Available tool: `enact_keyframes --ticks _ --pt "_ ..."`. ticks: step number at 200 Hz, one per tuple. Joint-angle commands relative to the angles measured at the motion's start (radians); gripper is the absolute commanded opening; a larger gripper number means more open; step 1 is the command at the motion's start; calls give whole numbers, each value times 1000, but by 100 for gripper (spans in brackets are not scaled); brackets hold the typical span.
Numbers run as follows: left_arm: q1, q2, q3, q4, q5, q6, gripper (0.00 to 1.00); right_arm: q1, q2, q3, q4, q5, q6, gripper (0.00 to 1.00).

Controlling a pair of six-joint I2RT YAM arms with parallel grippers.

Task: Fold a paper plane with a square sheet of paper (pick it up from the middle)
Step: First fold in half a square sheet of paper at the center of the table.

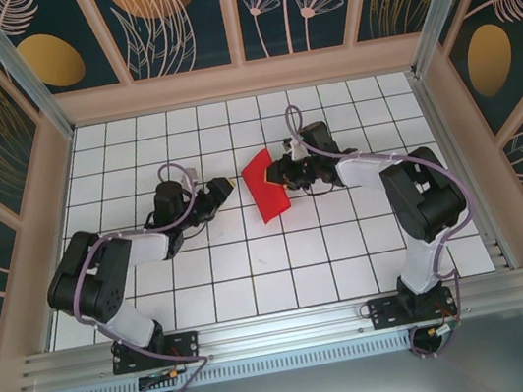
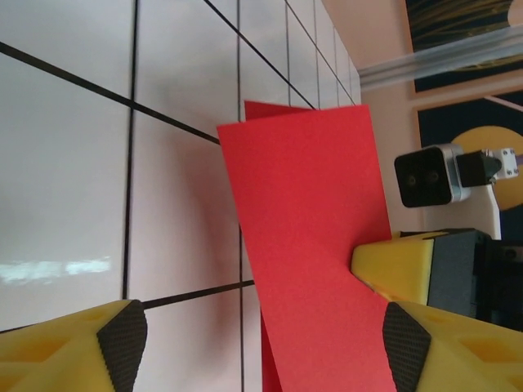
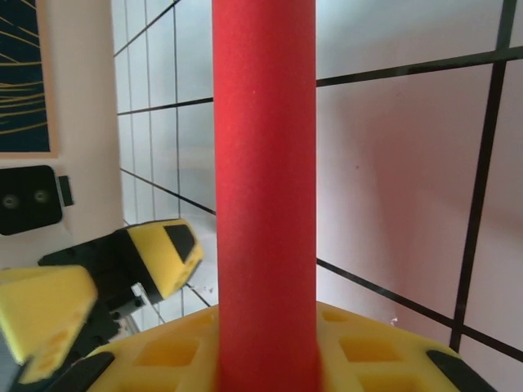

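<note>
The square sheet of paper [image 1: 264, 185] is bright red, folded over and lifted at mid-table. My right gripper [image 1: 284, 174] is shut on its right edge. In the right wrist view the paper [image 3: 263, 188] runs as an upright red band out of the closed yellow fingers [image 3: 368, 351]. My left gripper [image 1: 222, 193] is open just left of the paper. In the left wrist view the folded paper [image 2: 306, 237] stands between the spread fingers [image 2: 122, 339], nearer the right one, with no contact visible. A yellow finger of the right gripper [image 2: 394, 265] presses the paper's edge.
The white tiled table [image 1: 251, 257] is ringed by pale walls with floral panels. The right wrist camera [image 2: 425, 175] sits close behind the paper. The left gripper's fingers [image 3: 163, 253] hover left of the red band.
</note>
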Motion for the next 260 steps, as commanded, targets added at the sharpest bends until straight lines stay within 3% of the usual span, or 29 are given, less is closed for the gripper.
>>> enact_keyframes --ticks 1,81,135,165,193,237,260 --pt "-24 42 46 116 54 -58 73 -12 1 -22 86 -73 54 29" --pt "-56 155 101 181 82 -107 63 -18 -27 -49 171 -150 124 29" --pt "-56 194 96 335 107 -178 40 -18 -22 -58 175 -162 128 29" --pt "-56 206 93 345 96 -173 34 -18 -18 -65 174 -157 126 29" --pt "-56 209 84 351 78 -164 32 -23 -12 -74 174 -154 125 29" --pt "-56 211 60 423 71 -187 43 -27 -3 -84 182 -153 133 29" --pt "-56 206 60 418 70 -179 42 -27 -3 -85 183 -153 132 29"
